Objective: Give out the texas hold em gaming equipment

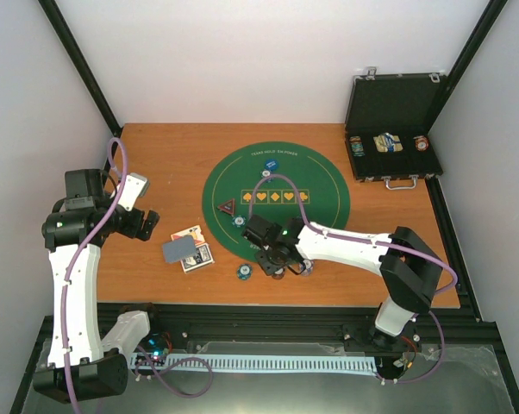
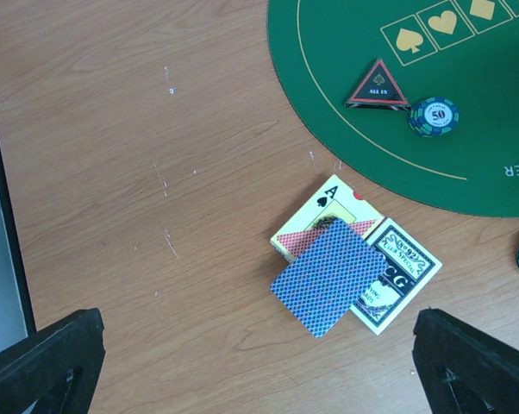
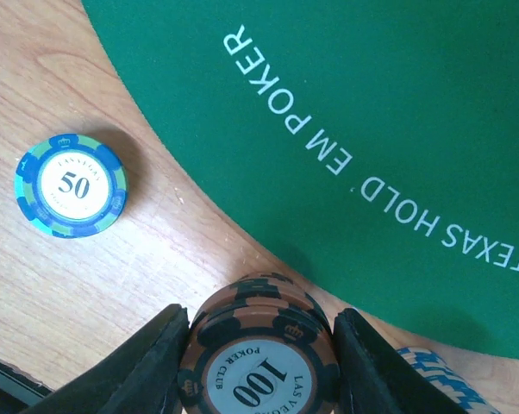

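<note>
The right gripper [image 3: 259, 317] has its two black fingers [image 3: 156, 366] pressed against either side of a short stack of orange 100 chips [image 3: 261, 371]. It pinches the stack right at the near edge of the green poker mat [image 3: 372, 103], where felt meets bare wood. Just outside that same edge, a blue 50 chip [image 3: 70, 185] lies flat on the wooden table [image 3: 113, 285]. A pale blue striped edge pokes in beside one finger; I can't make out what it is.

The left gripper [image 2: 258, 345] hangs with its jaws spread wide and nothing between them, above the table off the mat's left side. Below it sits a small pile of cards just outside the mat's rim. A blue-backed card [image 2: 328, 276] lies face down, overlapping an ace of spades [image 2: 327, 211] and a black-and-white printed card [image 2: 402, 274]. On the mat near that rim, the black-and-red triangle marker [image 2: 378, 84] reads ALL IN, with a dark striped 50 chip [image 2: 434, 116] just beside its corner. Beyond the mat's far right side, a black case [image 1: 393, 108] stands open with a few chips in its tray.
</note>
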Available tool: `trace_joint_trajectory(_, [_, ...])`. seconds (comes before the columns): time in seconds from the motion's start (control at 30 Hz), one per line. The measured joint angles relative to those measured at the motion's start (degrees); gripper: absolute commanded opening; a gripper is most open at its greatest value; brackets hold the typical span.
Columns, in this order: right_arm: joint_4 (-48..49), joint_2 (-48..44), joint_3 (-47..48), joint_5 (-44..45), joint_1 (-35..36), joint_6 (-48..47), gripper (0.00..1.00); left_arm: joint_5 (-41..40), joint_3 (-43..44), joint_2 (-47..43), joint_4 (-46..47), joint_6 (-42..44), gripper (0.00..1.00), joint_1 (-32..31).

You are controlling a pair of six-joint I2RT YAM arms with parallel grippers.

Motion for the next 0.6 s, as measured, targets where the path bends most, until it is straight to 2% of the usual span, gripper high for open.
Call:
trace_joint_trajectory(0.3, [-0.7, 0.48, 0.92, 0.04, -1.11, -0.68, 0.37, 0.04, 0.0, 0.0, 0.0, 0.0, 1.0, 0.0])
trace_joint_trajectory(0.6, [-1.46, 9.14, 15.67, 0.02, -7.04, -4.17, 0.36, 0.09, 0.02, 0.0, -0.02, 0.0, 1.0, 0.0])
